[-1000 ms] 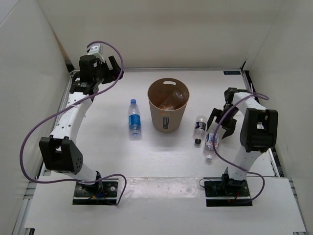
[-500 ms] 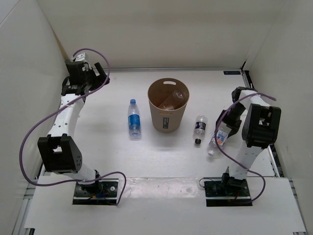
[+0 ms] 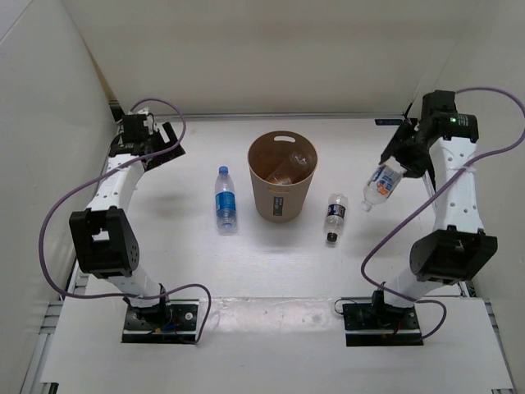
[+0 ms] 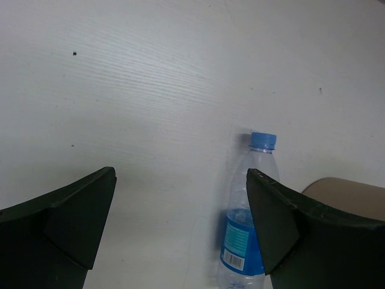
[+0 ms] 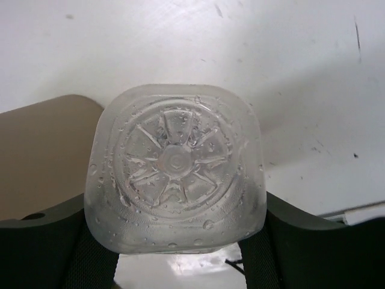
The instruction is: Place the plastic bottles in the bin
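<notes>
While left claw (image 4: 180, 174) gapes, right claw (image 3: 403, 161) grips tilted bottle (image 3: 382, 184) aloft.

white table (image 3: 246, 263) carries the bin (image 3: 283, 203), a blue-label bottle (image 3: 225, 201) left, a dark-label bottle (image 3: 334, 215) right.

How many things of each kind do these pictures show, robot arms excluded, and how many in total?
Plastic bottles: 4 (blue-label bottle, dark-label bottle, held bottle, fourth bottle inside the bin)
Bin: 1
Total: 5
</notes>
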You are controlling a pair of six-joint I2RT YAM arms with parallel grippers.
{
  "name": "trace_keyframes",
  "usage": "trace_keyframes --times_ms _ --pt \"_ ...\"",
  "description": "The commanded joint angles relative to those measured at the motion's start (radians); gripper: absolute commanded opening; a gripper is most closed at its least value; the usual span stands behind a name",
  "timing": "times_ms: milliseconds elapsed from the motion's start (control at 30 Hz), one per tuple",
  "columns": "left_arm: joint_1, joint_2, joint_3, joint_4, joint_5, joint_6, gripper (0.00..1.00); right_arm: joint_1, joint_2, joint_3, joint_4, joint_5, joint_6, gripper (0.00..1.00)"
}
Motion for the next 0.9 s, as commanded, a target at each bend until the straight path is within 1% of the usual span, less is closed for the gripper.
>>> trace_keyframes --times_ms 0,33,67,100,133,167,200,333,400,433,500,533,600,633,700,733,800,833,867 --pt "0.004 0.007 0.065 -0.055 0.007 0.0 1.0 0.106 -0.056 0.097 0.041 0.035 0.016 0.19" --pt "0.004 0.013 0.072 -0.059 0.019 -0.002 1.0 0.119 -0.092 0.109 0.062 0.032 0.009 0.19" --pt "0.007 0.021 0.079 -0.065 0.03 0.006 1.0 0.166 -0.096 0.126 0.079 0.023 -0.001 0.19" --pt "0.004 0.022 0.078 -0.062 0.036 0.007 1.0 0.178 -0.101 0.187 0.114 0.021 -0.009 0.19" --pt "0.004 0.021 0.079 -0.062 0.041 0.009 1.0 0.191 -0.104 0.21 0.118 0.026 -0.009 0.19" --pt "0.003 0.022 0.076 -0.061 0.041 0.01 1.0 0.203 -0.103 0.233 0.122 0.03 -0.011 0.19" --pt "0.004 0.022 0.076 -0.062 0.044 0.01 1.0 0.231 -0.101 0.297 0.141 0.024 -0.02 0.19" --pt "-0.002 0.018 0.07 -0.073 0.046 0.016 1.0 0.3 -0.086 0.394 0.194 0.036 -0.032 0.18" --pt "0.0 0.012 0.064 -0.071 0.049 0.016 1.0 0.321 -0.081 0.41 0.228 0.049 -0.038 0.18" --pt "0.001 0.007 0.061 -0.071 0.052 0.018 1.0 0.358 -0.081 0.416 0.288 0.038 -0.061 0.18" --pt "-0.005 0.007 0.056 -0.067 0.061 0.019 1.0 0.386 -0.073 0.418 0.322 0.021 -0.073 0.18" --pt "-0.005 0.007 0.049 -0.062 0.069 0.016 1.0 0.439 -0.06 0.416 0.372 -0.015 -0.104 0.18" --pt "-0.005 0.01 0.037 -0.041 0.113 0.016 1.0 0.505 -0.044 0.424 0.391 -0.023 -0.122 0.18" --pt "-0.008 0.013 0.033 -0.027 0.136 0.015 1.0 0.543 -0.006 0.46 0.385 -0.031 -0.159 0.21" --pt "-0.014 0.018 0.035 -0.022 0.154 0.021 1.0 0.594 0.025 0.508 0.353 0.0 -0.17 0.3" --pt "-0.02 0.016 0.035 -0.013 0.161 0.023 1.0 0.605 0.061 0.514 0.343 0.0 -0.172 0.31" --pt "-0.022 0.016 0.021 -0.004 0.184 0.021 1.0 0.626 0.081 0.513 0.336 -0.034 -0.161 0.31" --pt "-0.022 0.013 0.02 0.013 0.194 0.018 1.0 0.631 0.084 0.508 0.342 -0.042 -0.159 0.34" --pt "-0.02 0.012 0.006 0.014 0.201 0.012 1.0 0.654 0.086 0.501 0.345 -0.037 -0.17 0.4"
